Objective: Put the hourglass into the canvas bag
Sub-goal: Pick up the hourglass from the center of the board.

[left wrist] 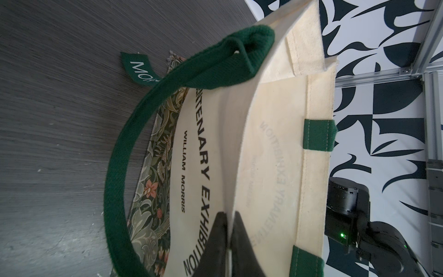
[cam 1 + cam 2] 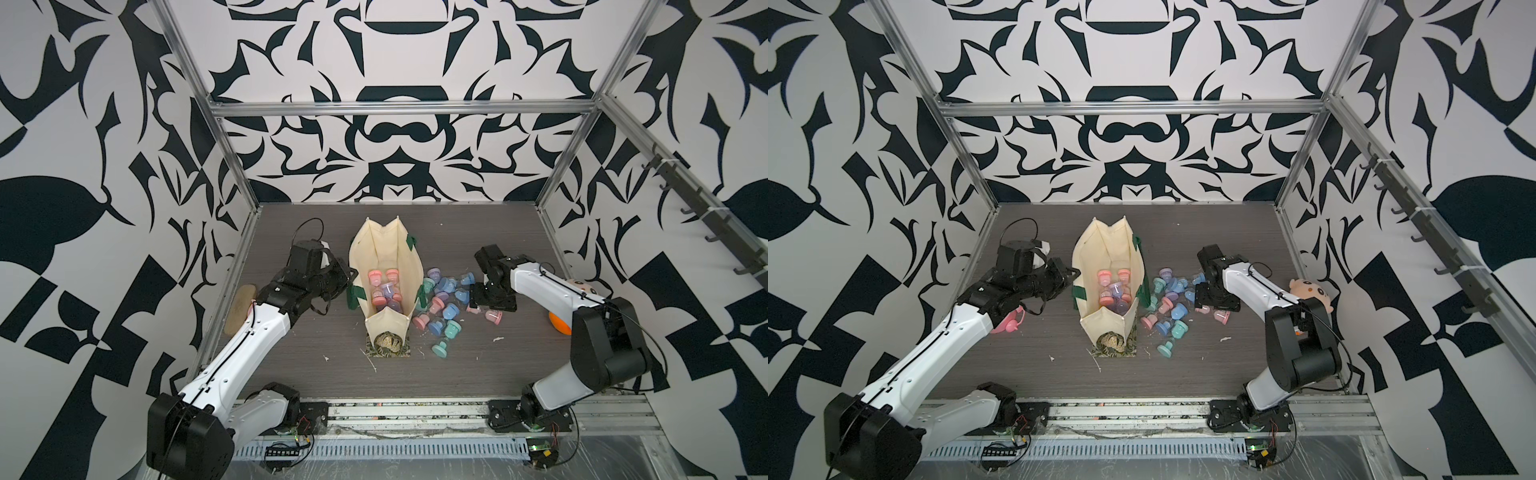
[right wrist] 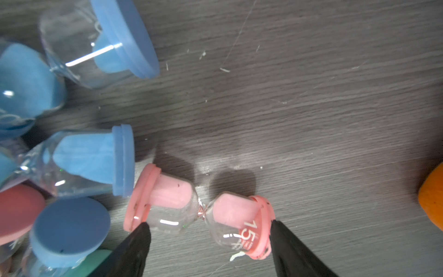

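My left jaws clamp the rim of the bag (image 1: 275, 167) to hold its mouth open, while my right jaws stand apart astride the pink hourglass (image 3: 191, 211) on the table (image 3: 311, 120).

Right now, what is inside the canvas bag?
The canvas bag holds pink-capped hourglasses and purple hourglasses. Its near end wall and the pile itself cover whatever lies deeper, so no full count.

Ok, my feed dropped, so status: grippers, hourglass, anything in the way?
Left gripper shut on canvas bag wall. Right gripper open, straddling pink hourglass lying on table. Blue hourglass crowds one end.
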`<state>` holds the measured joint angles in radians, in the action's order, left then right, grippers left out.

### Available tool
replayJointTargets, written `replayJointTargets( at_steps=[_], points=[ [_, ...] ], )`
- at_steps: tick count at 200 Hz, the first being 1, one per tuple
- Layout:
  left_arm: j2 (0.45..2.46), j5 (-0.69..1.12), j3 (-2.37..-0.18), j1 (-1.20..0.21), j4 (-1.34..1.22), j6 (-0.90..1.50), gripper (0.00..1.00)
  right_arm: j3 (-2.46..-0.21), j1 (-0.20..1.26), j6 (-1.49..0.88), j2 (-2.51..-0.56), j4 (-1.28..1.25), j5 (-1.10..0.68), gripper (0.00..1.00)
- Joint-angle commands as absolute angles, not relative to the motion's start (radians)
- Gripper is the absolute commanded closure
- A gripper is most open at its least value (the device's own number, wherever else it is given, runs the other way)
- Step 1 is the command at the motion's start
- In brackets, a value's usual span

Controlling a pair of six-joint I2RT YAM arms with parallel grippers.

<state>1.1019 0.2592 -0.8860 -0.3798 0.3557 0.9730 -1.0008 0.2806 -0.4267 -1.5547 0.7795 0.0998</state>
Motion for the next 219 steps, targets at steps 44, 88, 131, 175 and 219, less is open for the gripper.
replayJointTargets(
  at_steps=[44, 88, 131, 175, 219],
  points=[
    [1.105, 0.275, -0.874, -0.376, 0.335, 0.975, 0.9, -0.971, 0.278, -0.421, -1.584, 0.737, 0.058, 0.2],
    [1.111, 0.281, -0.874, -0.376, 0.327, 0.979, 0.9, -0.921, 0.286, -0.452, -1.585, 0.701, 0.004, 0.29],
    [1.114, 0.279, -0.876, -0.375, 0.327, 0.977, 0.9, -0.891, 0.302, -0.49, -1.582, 0.686, -0.009, 0.38],
    [1.108, 0.273, -0.874, -0.376, 0.335, 0.977, 0.9, -0.876, 0.313, -0.519, -1.6, 0.681, -0.008, 0.54],
    [1.118, 0.274, -0.874, -0.376, 0.347, 0.977, 0.87, -0.849, 0.325, -0.534, -1.593, 0.667, -0.024, 0.79]
  ],
)
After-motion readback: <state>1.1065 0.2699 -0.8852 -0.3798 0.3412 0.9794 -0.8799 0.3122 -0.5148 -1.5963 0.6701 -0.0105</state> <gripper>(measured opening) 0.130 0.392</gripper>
